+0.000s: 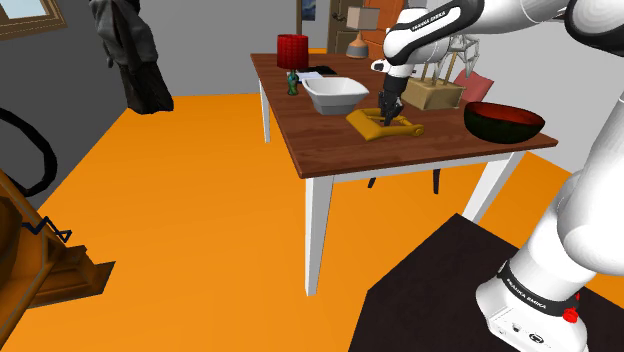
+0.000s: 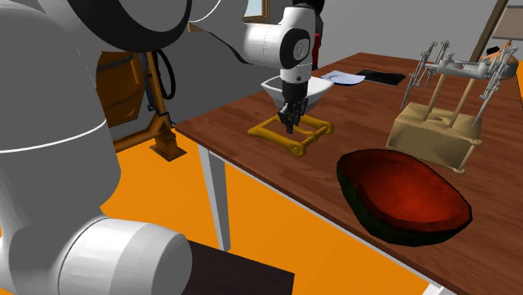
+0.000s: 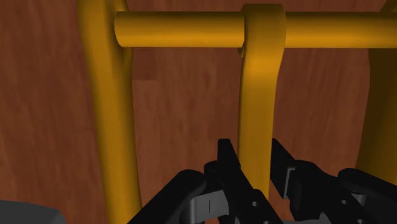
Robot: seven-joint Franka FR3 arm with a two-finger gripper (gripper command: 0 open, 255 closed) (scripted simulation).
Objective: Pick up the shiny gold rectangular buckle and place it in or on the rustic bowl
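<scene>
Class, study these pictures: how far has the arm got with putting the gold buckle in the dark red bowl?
Done: the approach; the gripper is down at the buckle. In hand: the grasp; its fingers clasp the buckle's middle bar, while the buckle lies on the table. Left: lifting it, carrying it to the bowl and letting go.

You have a brown wooden table with white legs [image 1: 330, 150] standing on a flat orange floor [image 1: 200, 220]. On it, in the shoulder view, a white square bowl [image 1: 335, 95] sits with a small dark green figure [image 1: 292, 84] at its 9 o'clock. A red cylinder [image 1: 291, 50] is at its 11 o'clock, and a tan box topped with pale rods [image 1: 432, 93] at its 3 o'clock.
</scene>
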